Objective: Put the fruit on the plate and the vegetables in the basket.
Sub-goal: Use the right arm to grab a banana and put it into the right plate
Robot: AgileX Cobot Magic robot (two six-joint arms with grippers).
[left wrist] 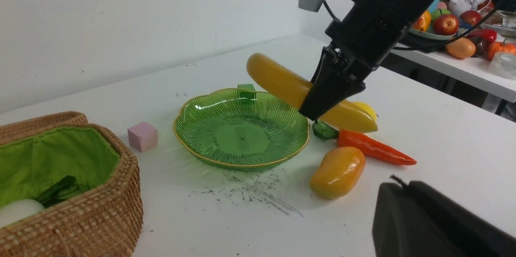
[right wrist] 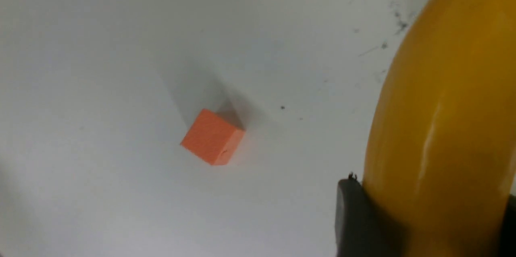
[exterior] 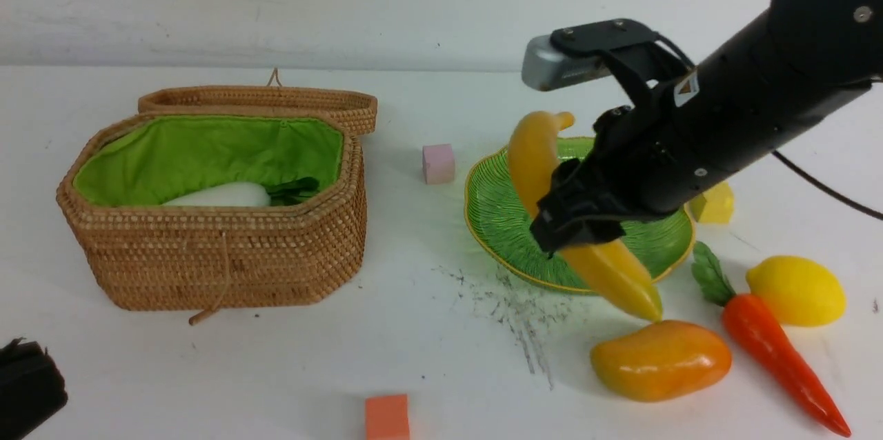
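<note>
Gripping the banana [exterior: 532, 157] mid-length, the right gripper [exterior: 555, 233] held it tilted over the plate's [exterior: 493, 219] edge, likely to lay it down there. Left gripper [exterior: 27, 385] sat clenched shut, well apart from the plate.

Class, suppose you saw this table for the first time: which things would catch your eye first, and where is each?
First the long yellow banana, clamped in the right gripper and held in the air at the green plate. Then the wicker basket on the left, lid open, a white radish lying in its bright green lining. The mango, carrot and lemon lie on the table front-right of the plate.
</note>
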